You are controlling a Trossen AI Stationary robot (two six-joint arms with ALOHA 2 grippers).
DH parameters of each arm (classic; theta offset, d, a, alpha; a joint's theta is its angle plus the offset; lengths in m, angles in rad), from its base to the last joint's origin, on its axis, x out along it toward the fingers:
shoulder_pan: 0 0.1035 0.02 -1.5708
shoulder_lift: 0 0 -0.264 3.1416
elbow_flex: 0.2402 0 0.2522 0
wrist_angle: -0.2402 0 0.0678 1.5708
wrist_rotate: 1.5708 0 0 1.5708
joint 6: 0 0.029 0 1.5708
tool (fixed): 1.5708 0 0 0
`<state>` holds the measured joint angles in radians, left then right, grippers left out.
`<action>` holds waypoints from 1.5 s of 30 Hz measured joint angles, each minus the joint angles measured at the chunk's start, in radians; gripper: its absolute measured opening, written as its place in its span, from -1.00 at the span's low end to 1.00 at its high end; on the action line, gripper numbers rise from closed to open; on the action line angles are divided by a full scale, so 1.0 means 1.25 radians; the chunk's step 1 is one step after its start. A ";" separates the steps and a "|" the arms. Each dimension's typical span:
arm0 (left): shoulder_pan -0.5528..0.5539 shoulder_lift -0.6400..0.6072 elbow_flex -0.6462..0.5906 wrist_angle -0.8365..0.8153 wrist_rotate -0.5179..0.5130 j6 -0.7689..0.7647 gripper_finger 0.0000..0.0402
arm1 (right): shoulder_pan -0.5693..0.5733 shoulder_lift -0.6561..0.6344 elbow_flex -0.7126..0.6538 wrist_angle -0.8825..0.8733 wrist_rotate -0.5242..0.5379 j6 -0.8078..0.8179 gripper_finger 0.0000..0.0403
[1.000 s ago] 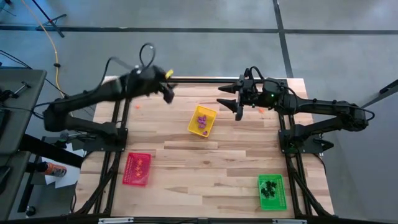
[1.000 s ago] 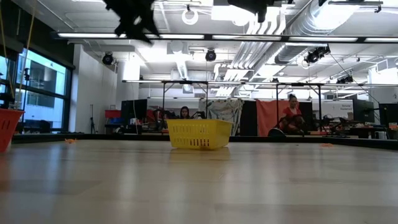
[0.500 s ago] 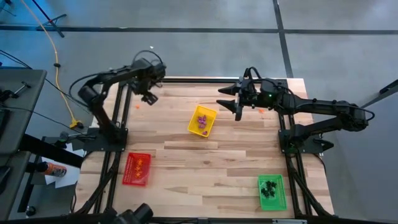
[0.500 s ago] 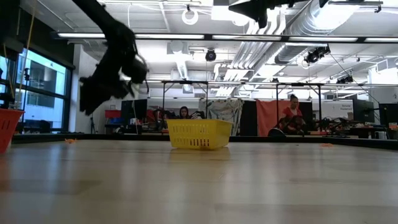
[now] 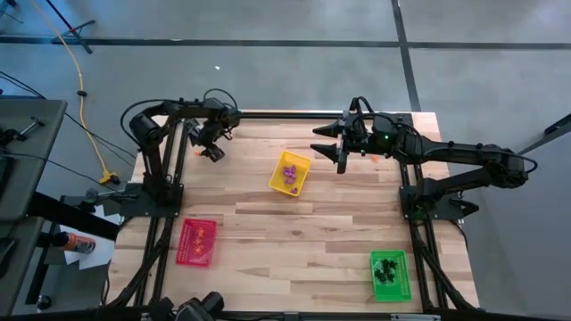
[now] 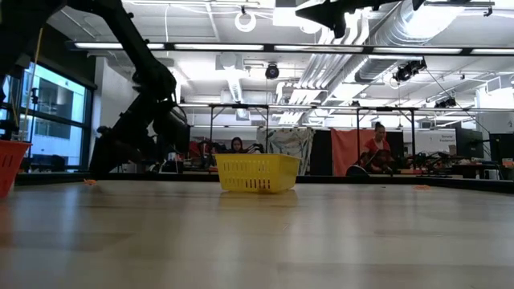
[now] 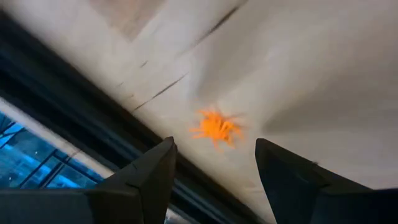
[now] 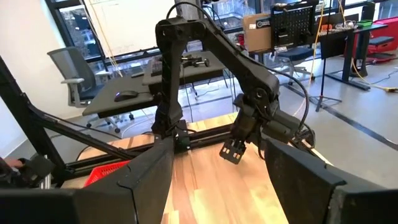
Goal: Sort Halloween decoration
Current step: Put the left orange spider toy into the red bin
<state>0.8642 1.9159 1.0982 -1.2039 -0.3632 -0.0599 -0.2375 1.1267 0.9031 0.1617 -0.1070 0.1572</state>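
From my console, the red tray (image 5: 197, 242) at seven o'clock holds orange pieces, and my left gripper (image 5: 211, 148) hangs at eleven o'clock, fingers wide, over a loose orange trinket (image 7: 216, 127) near the table (image 5: 294, 232) edge. The yellow tray (image 5: 290, 173) in the middle has purple ones. My right gripper (image 5: 342, 152) waits at one o'clock, jaws spread and empty, another orange bit (image 5: 374, 159) beside it. The green tray (image 5: 389, 275) at five o'clock holds black ones. I judge sorting nearly done, two strays left.
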 joint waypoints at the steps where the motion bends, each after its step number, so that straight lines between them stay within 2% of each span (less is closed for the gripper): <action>1: 0.000 0.004 -0.004 0.008 0.007 0.007 0.04 | 0.000 0.000 0.000 0.000 0.000 0.002 0.23; 7: 0.003 0.030 -0.009 0.020 0.033 0.043 0.03 | 0.000 0.000 0.000 -0.005 0.000 0.043 0.23; 11: 0.003 0.035 -0.007 0.021 0.041 0.078 -0.10 | 0.002 0.000 0.000 -0.007 0.000 0.043 0.23; 14: 0.003 0.035 -0.007 0.021 0.058 0.093 -0.33 | 0.002 0.000 0.000 -0.007 0.001 0.053 0.23; 18: 0.003 0.036 -0.007 0.020 0.084 0.095 -0.79 | 0.002 0.000 0.000 -0.007 0.017 0.057 0.23; 20: 0.002 0.036 -0.007 0.019 0.092 0.095 -0.94 | 0.002 0.000 0.000 -0.008 0.024 0.057 0.23; 28: -0.025 0.008 -0.009 -0.017 0.143 0.101 -0.99 | 0.002 0.000 0.000 -0.009 0.026 0.057 0.23; 34: -0.033 -0.119 -0.009 -0.010 0.212 0.113 -1.00 | 0.002 0.000 0.000 -0.009 0.027 0.057 0.23; 41: -0.033 -0.297 -0.008 0.004 0.220 0.068 -1.00 | 0.002 0.000 0.000 -0.009 0.029 0.057 0.23; 45: -0.032 -0.328 -0.015 0.025 0.216 0.058 -0.99 | 0.002 0.000 0.000 -0.009 0.029 0.057 0.23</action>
<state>0.8246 1.5063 1.0800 -1.1729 -0.0926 0.0126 -0.2348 1.1267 0.9035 0.1505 -0.0714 0.2279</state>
